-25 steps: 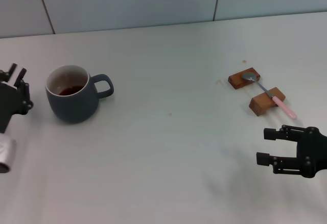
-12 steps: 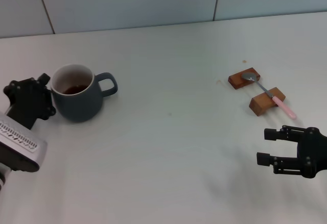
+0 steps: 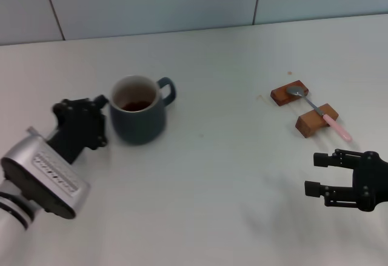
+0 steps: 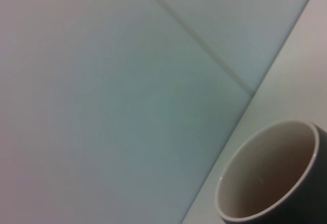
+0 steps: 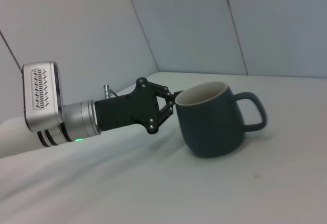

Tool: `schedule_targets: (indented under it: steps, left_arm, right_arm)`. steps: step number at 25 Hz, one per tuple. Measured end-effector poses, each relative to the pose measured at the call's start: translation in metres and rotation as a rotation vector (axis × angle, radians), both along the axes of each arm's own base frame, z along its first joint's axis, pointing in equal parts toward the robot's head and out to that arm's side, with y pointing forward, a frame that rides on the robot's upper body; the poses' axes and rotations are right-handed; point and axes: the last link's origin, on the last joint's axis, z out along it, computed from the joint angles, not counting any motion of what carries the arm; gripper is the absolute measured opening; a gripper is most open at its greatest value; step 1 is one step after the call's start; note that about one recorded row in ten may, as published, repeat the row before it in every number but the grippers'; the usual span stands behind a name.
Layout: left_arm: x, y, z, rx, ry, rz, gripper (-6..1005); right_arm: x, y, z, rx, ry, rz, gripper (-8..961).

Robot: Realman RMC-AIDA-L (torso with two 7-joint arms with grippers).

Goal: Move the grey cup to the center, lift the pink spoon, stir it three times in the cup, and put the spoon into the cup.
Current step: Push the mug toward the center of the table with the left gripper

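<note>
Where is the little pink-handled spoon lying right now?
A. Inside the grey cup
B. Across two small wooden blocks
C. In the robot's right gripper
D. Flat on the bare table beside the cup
B. The head view shows the pink spoon resting across two wooden blocks, far from the grey cup; the right gripper hangs near it holding nothing.

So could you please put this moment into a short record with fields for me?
cup: grey cup upright, left of table centre, dark liquid inside, handle away from the left gripper
left gripper: left gripper against the cup's side, at the rim
spoon: pink spoon lying across two wooden blocks, untouched
right gripper: right gripper open, near the table's front edge, holding nothing
</note>
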Motion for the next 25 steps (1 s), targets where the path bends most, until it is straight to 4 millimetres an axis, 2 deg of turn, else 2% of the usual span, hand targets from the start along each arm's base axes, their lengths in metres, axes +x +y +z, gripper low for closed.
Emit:
schedule_targets:
  steps: [13,17,22,25]
  left_arm:
    - [0.042,-0.013,-0.035,-0.168,-0.041,-0.136,49]
    - [0.049,-0.016,-0.038,-0.202,-0.096,-0.14,57]
    - [0.051,-0.026,-0.023,-0.279,-0.326,-0.151,68]
    - [0.045,-0.029,-0.002,-0.411,-0.489,-0.154,74]
  right_arm:
    - [-0.001,0.001,0.0,-0.006,0.006,-0.006,771]
    - [-0.001,0.001,0.0,-0.006,0.007,-0.005,771]
    - [-0.001,-0.001,0.002,0.012,0.03,-0.007,771]
    - [-0.002,-0.006,0.006,0.051,0.071,-0.006,770]
